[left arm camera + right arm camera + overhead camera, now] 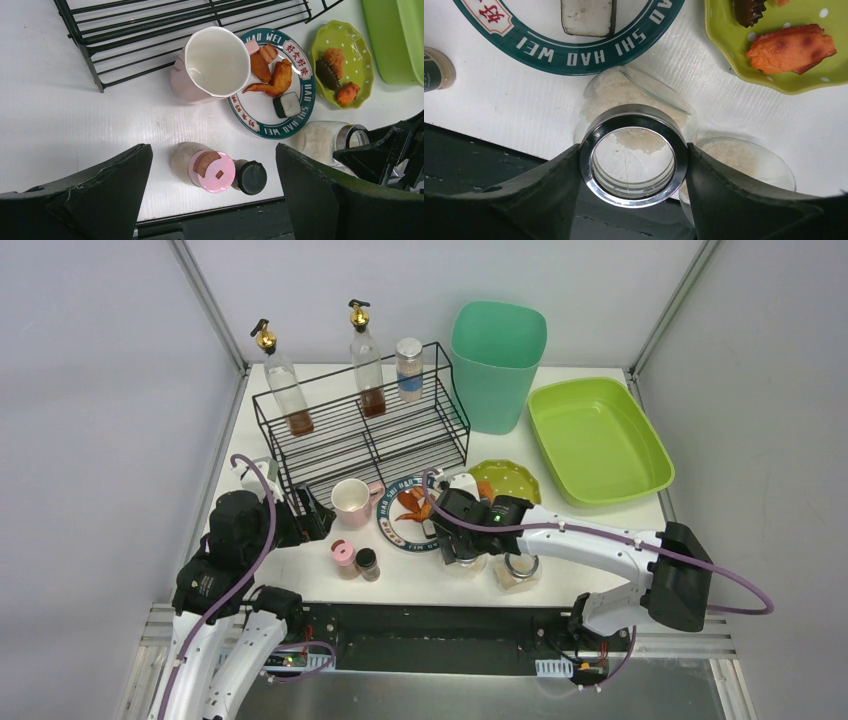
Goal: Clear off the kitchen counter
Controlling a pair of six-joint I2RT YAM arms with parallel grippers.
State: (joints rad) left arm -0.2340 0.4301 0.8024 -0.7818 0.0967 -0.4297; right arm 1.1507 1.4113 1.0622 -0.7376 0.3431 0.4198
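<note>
Though crowded, the kitchen counter [410, 577]: flat, smooth, matte white.

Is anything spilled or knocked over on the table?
No, nothing stands out. The bottles stand upright on the black rack, the food sits on the round plate and green dish, and the mug is upright.

Light was bright, even and diffuse, falling from above. The kitchen counter [60, 115] carried only short, soft shadows and a pale, streaky sheen in the left wrist view. The chrome rim of the jar [634, 112] glinted sharply. Both wrist views went dark and slightly soft along their lower corners.
</note>
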